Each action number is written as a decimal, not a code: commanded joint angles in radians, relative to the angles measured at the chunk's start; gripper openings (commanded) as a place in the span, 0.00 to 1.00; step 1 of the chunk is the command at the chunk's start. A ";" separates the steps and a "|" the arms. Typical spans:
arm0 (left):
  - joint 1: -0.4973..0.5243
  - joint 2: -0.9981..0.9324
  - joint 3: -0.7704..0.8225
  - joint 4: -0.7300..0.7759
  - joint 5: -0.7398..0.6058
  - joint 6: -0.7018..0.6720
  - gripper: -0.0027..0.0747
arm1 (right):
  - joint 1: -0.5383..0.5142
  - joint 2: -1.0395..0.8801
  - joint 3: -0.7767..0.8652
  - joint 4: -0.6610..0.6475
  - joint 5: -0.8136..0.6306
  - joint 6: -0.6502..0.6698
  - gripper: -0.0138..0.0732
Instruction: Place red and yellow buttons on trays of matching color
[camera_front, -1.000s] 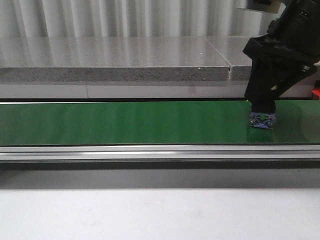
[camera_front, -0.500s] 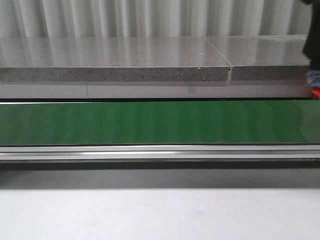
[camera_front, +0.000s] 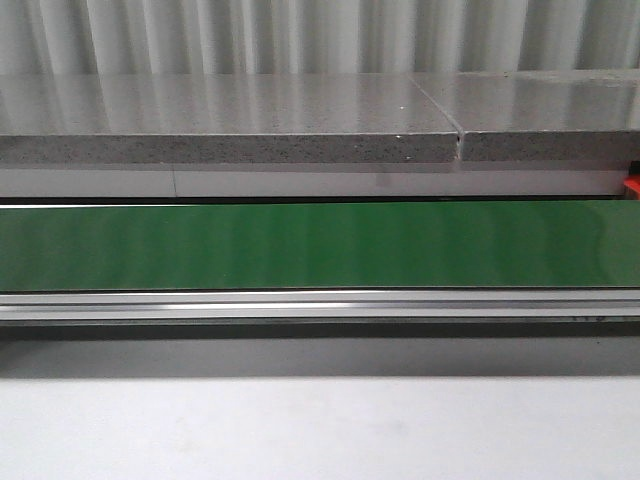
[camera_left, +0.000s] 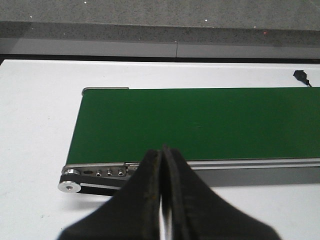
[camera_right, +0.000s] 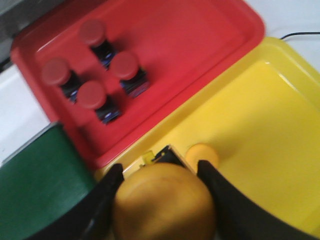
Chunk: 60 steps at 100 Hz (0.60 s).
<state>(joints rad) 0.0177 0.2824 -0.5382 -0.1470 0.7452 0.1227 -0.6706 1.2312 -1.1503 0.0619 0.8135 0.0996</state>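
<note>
In the right wrist view my right gripper (camera_right: 162, 192) is shut on a yellow button (camera_right: 164, 202), its round cap filling the space between the black fingers. It hangs over the near edge of the yellow tray (camera_right: 270, 125), where another yellow button (camera_right: 202, 154) rests. The red tray (camera_right: 185, 45) beside it holds several red buttons (camera_right: 125, 67). My left gripper (camera_left: 162, 165) is shut with nothing in it, above the white table near the end of the green belt (camera_left: 200, 122). Neither gripper shows in the front view.
The green conveyor belt (camera_front: 320, 245) runs across the front view with an aluminium rail (camera_front: 320, 303) along its near side. A grey stone ledge (camera_front: 230, 130) lies behind it. A sliver of red (camera_front: 632, 187) shows at the far right edge.
The right arm, which stood on the belt at the right a second ago, lifted and swung off to the right, out of the front view.
</note>
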 joint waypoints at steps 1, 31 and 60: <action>-0.006 0.008 -0.027 -0.019 -0.072 -0.003 0.01 | -0.070 -0.022 -0.011 -0.003 -0.107 0.034 0.15; -0.006 0.008 -0.027 -0.019 -0.072 -0.003 0.01 | -0.181 0.028 0.106 -0.012 -0.173 0.056 0.15; -0.006 0.008 -0.027 -0.019 -0.072 -0.003 0.01 | -0.264 0.104 0.249 -0.016 -0.277 0.056 0.15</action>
<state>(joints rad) 0.0177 0.2824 -0.5382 -0.1470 0.7452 0.1227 -0.9132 1.3418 -0.9031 0.0567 0.6207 0.1507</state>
